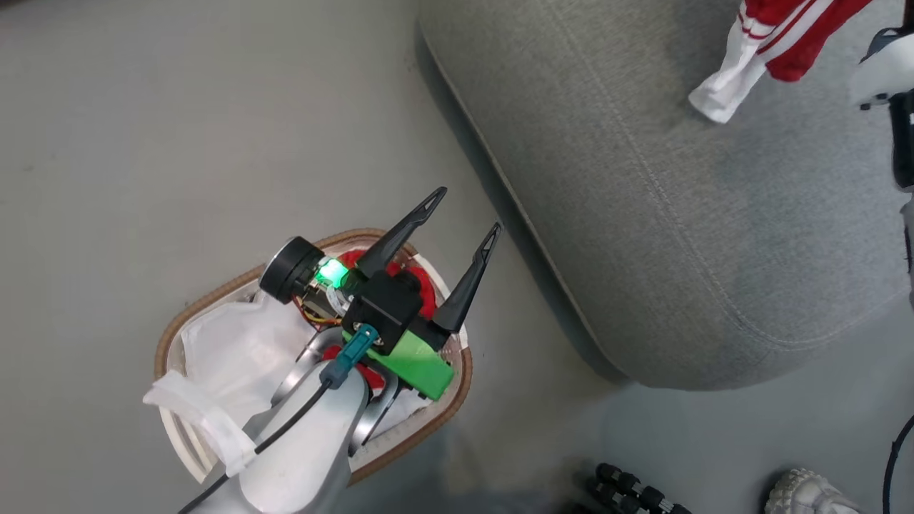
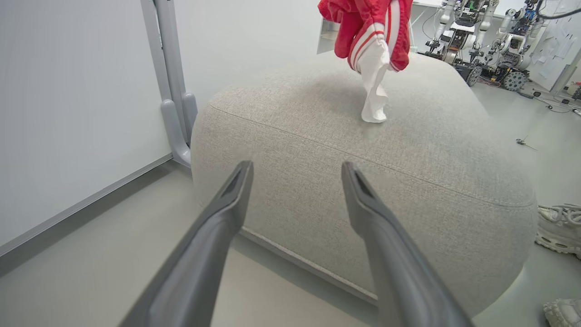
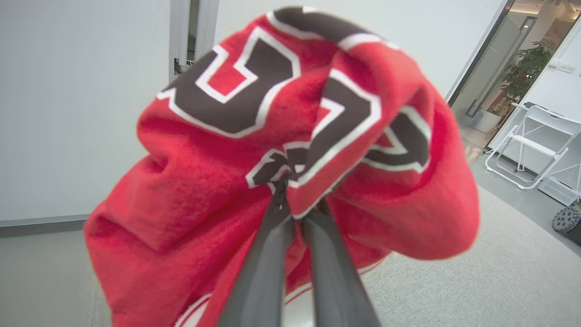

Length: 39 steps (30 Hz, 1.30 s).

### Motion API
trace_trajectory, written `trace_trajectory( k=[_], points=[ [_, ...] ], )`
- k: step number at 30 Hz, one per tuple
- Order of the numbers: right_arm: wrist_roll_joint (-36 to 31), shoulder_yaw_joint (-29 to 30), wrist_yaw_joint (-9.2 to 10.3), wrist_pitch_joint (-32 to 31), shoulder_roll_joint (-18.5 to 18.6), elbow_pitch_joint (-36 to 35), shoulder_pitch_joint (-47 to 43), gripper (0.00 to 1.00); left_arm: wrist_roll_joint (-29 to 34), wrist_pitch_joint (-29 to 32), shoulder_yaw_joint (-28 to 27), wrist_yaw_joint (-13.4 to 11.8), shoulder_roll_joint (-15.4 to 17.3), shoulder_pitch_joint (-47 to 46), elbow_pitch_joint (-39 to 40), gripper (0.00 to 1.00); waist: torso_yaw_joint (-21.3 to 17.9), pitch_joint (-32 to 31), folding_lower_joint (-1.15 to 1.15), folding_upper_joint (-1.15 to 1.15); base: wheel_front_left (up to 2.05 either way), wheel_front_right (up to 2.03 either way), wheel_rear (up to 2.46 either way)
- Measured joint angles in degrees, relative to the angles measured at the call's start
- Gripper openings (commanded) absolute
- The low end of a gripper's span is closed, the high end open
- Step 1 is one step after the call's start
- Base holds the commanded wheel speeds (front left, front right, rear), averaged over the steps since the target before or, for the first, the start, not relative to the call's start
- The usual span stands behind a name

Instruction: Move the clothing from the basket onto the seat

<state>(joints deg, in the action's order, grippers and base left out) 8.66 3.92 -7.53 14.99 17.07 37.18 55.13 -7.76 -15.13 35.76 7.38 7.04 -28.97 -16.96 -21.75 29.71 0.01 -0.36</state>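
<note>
1. Presently, the left gripper [image 1: 469, 209] is seen above the basket [image 1: 457, 400], with its two dark fingers spread wide and nothing between them. In the left wrist view the fingers are pointed toward the seat [image 2: 317, 150].
2. The jaws of the right gripper [image 3: 297, 204] are pressed together on a fold of the red jersey [image 3: 227, 181], which is pinched at its black, white-edged numerals.
3. The red jersey is held up over the seat, with white striped trim hanging below it. Its lowest white end is brought down to the seat's top and appears to touch it.
4. More red clothing [image 1: 428, 296] is seen inside the basket, largely hidden beneath the left arm [image 1: 307, 442] and bunched beside a white liner sheet [image 1: 235, 357].
5. The basket is set on the grey floor [image 1: 143, 143] just beside the seat's rounded edge. A narrow strip of floor is seen between them.
6. A pale shoe [image 1: 807, 492] is seen on the floor near the seat's corner.
</note>
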Motion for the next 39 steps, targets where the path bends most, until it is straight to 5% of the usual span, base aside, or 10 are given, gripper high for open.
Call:
trace_trajectory(
  k=[6, 7, 9, 22, 39],
  points=[
    [-2.9, 4.8, 0.0, 0.0, 0.8, 6.6, 1.7, 0.0, 0.1, 0.0, -0.9, 0.0, -0.1, -1.0, -0.1, 1.0, 3.9, 4.3, 0.0, 0.0, 0.0, 0.0, 0.0],
    [-2.9, 6.4, 0.0, 0.0, 0.7, 8.1, 1.7, 0.44, 0.0, 0.0, -1.1, 0.0, -0.1, -1.0, -0.3, 1.0, 4.7, 4.8, 0.0, 0.0, 0.0, 0.0, 0.0],
    [-3.6, 8.4, 0.0, 0.0, 0.7, 9.2, 1.0, 1.0, 0.0, 0.0, -1.2, 0.0, -0.1, -1.0, -0.4, 1.0, 5.9, 5.7, 0.0, 0.0, 0.0, 0.0, 0.0],
    [-5.4, 12.4, 0.0, 0.0, -3.4, 6.1, -12.9, 1.0, -0.2, 0.0, -7.0, 0.0, -0.1, 2.4, -2.0, 1.0, 7.5, 3.3, -0.01, 0.0, 0.0, 0.0, 0.0],
    [3.0, -1.7, 0.01, 0.0, -8.3, -13.3, -26.9, 1.0, 0.6, 0.0, -20.5, -3.1, -3.0, 12.0, -1.5, 1.0, 9.0, -8.9, -0.01, 0.0, 0.0, 0.0, 0.0]
  ],
)
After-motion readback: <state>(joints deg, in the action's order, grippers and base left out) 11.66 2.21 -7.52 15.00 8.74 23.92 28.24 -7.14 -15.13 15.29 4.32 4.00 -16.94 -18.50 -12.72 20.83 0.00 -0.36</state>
